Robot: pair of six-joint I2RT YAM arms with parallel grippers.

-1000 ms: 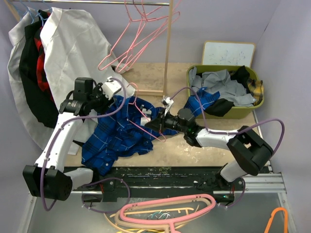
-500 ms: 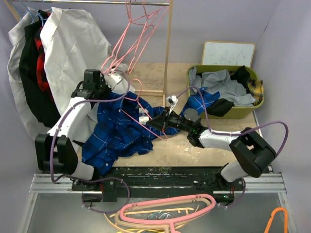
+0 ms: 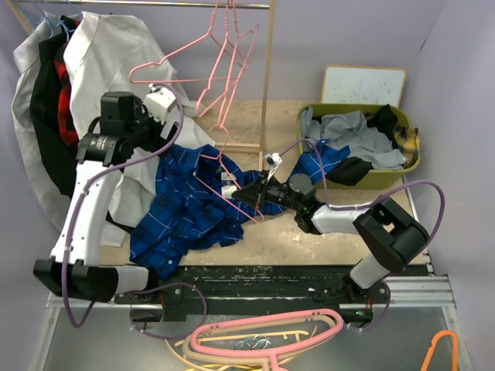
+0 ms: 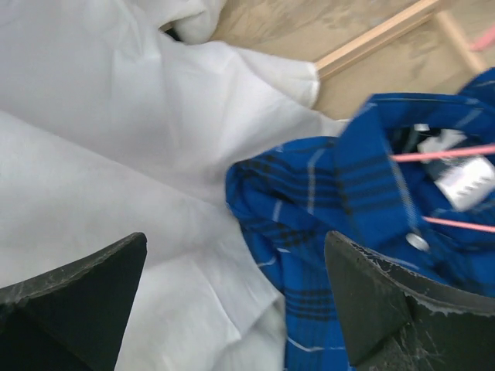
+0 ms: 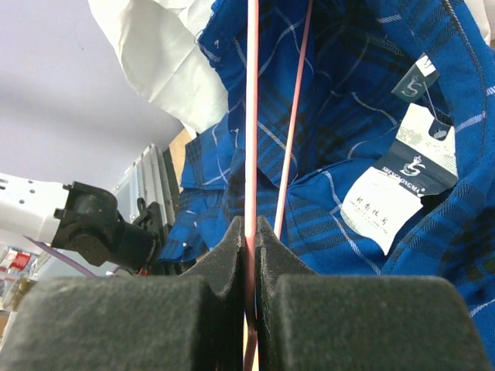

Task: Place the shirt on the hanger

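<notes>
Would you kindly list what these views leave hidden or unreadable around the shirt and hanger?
- Right wrist view: hanger far end cut off by the top edge; near end hidden inside the right pincer.
- Top view: shirt sleeves, lost in bunched folds.
- Left wrist view: shirt collar blurred; left pincer fingers cut off by the bottom edge.

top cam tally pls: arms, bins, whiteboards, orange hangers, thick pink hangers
arms: 2
bin: 1
whiteboard: 1
orange hanger: 1
thick pink hanger: 1
total: 6
</notes>
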